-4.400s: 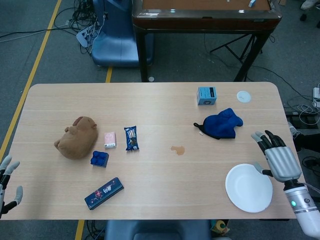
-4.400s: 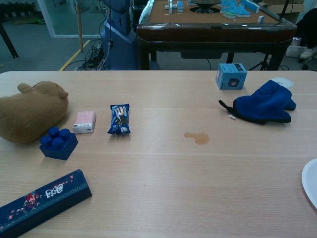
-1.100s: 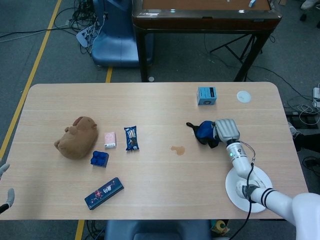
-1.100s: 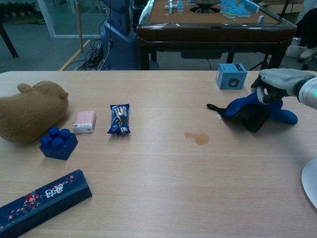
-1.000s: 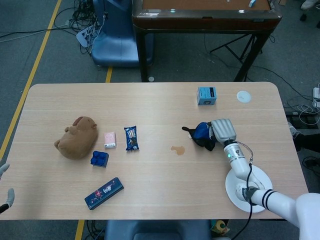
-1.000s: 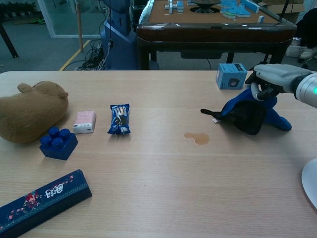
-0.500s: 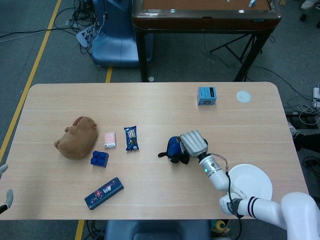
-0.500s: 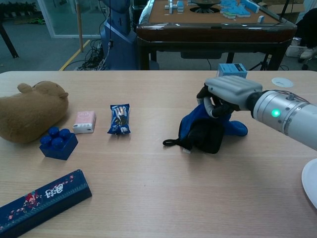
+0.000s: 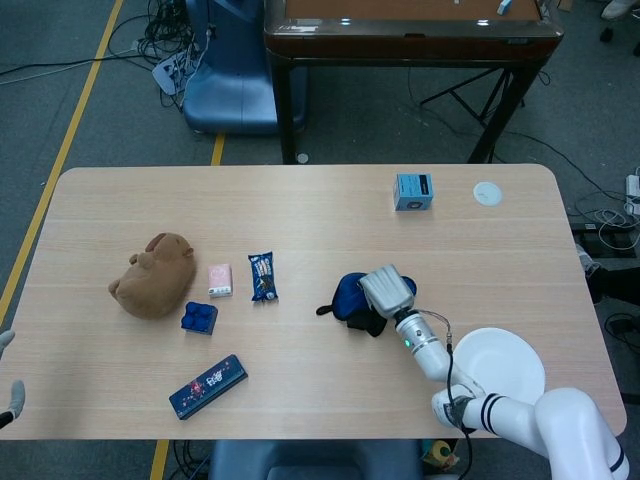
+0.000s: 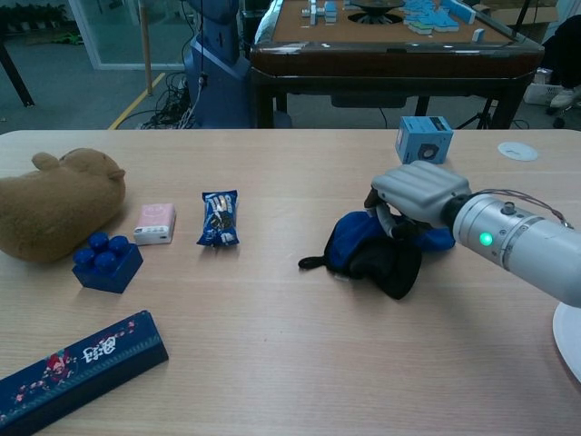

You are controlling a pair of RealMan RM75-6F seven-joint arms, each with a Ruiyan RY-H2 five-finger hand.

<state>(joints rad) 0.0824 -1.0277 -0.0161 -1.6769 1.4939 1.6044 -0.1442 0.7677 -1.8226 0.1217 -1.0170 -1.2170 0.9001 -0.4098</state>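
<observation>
Right hand point(image 10: 413, 195) grips the blue cloth point(image 10: 368, 245) from above, fingers curled into its bunched top; the cloth sits mid-table point(image 9: 300, 200), right of the snack pack point(image 9: 263, 276) and well short of the white plate point(image 9: 500, 366). Left hand point(image 9: 8, 395) shows only fingertips at the table's near-left edge; whether it is open or closed cannot be told.

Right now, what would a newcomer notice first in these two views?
The right hand, grey and white, grips a crumpled blue and black cloth near the middle of the light wooden table. To its left a brown plush animal lies beside a blue toy brick. At the near right edge sits a white round plate; only the left hand's fingertips show at the far left.
</observation>
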